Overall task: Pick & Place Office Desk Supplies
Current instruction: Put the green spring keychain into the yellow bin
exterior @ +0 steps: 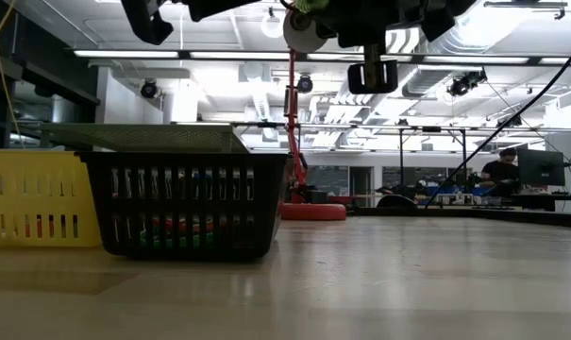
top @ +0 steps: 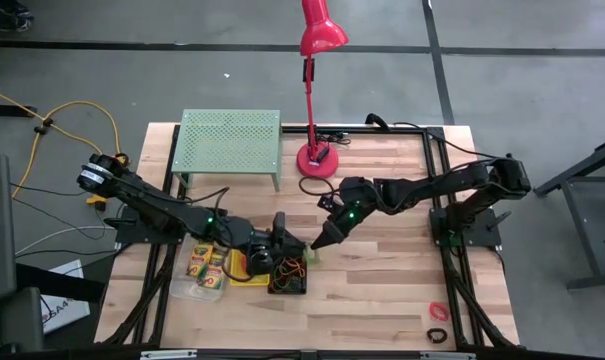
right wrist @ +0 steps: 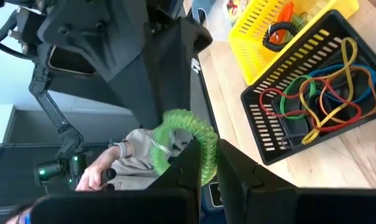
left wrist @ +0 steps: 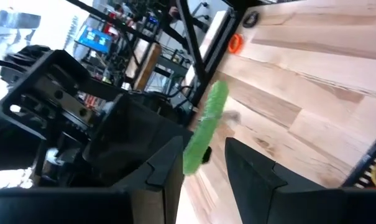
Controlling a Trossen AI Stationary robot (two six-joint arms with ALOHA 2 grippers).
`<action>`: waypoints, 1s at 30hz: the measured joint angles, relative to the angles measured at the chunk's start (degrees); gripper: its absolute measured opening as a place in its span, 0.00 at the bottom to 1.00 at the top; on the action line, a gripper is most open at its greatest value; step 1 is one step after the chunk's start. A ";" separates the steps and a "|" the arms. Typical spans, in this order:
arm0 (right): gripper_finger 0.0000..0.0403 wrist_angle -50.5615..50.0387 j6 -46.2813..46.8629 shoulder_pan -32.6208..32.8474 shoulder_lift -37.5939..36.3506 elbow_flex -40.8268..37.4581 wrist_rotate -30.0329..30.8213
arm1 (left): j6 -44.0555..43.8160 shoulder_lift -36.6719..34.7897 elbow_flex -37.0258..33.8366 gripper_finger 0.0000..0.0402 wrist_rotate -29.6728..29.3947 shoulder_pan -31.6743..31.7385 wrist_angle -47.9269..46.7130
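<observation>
My right gripper [top: 320, 243] is shut on a green coiled loop [right wrist: 178, 123], above the table just right of the black mesh bin [top: 287, 277]. My left gripper [top: 280, 238] is open and faces it over the bin. In the left wrist view its fingers [left wrist: 169, 171] stand on either side of the loop [left wrist: 206, 121]; I cannot tell whether they touch it. The mesh bin holds coloured rubber-band loops [right wrist: 318, 87]. The yellow bin [top: 244, 263] holds an orange and black coil [right wrist: 278, 31]. The clear bin [top: 206, 268] holds yellow crayon boxes. All three bins stand on the table. My right gripper pinches the green coiled loop between its two fingers at one stretch of the ring [right wrist: 203, 149]. The rest of the ring stands out beyond the fingertips toward my left gripper. The loop is lifted clear of the table and the bins.
A red loop [top: 439, 310] and a black loop [top: 437, 335] lie on the table near its front right corner. The light-green perforated rack [top: 229, 143] and the red lamp's base [top: 316, 160] stand at the far side. People sit in the room beyond.
</observation>
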 joint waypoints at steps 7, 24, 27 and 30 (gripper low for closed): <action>0.06 1.53 1.85 -0.59 0.00 0.02 0.08 | 1.74 0.00 0.00 0.29 0.01 0.02 1.64; 0.06 4.08 2.93 -0.54 0.00 0.02 0.28 | 1.78 0.00 0.00 0.24 0.11 0.04 1.70; 0.06 4.08 2.83 -0.54 0.00 0.02 0.29 | 1.76 0.00 0.00 0.20 0.10 0.04 1.71; 0.06 4.08 2.81 -0.54 0.00 0.02 0.41 | 1.76 0.00 0.00 0.16 0.09 0.04 1.71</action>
